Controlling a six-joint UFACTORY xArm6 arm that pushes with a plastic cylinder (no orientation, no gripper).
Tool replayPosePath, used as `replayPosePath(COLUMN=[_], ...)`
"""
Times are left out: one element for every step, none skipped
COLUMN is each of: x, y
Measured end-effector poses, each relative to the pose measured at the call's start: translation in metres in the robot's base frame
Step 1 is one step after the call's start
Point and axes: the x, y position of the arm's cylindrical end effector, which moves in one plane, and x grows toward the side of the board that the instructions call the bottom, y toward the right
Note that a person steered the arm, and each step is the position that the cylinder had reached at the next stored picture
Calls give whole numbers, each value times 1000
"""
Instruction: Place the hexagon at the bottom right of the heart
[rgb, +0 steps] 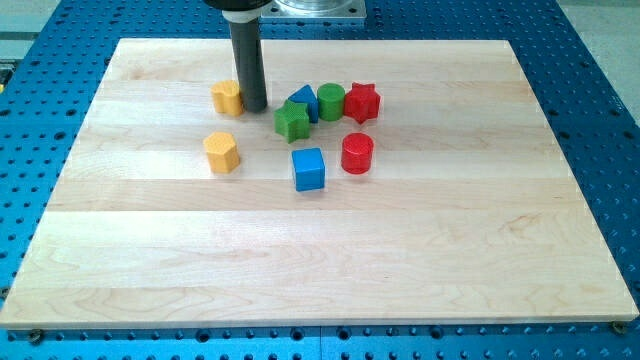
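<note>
Your arm carries no pincer, only a rod; my tip touches the yellow heart on its right side. The yellow hexagon sits just below the heart. Likely the approach step: next you'd circle left of the hexagon and nudge it rightward.

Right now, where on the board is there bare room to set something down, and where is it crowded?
Bare: everything below the blue cube, and the strip right of the red star. Crowded: the view's upper middle, where my tip sits beside a yellow block.
</note>
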Motion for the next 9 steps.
replayPosePath(x=[0,-1,-6,12,71,121,164,183,175], y=[-41,-44,-55,-68,-70,-70,-62,-25,-6])
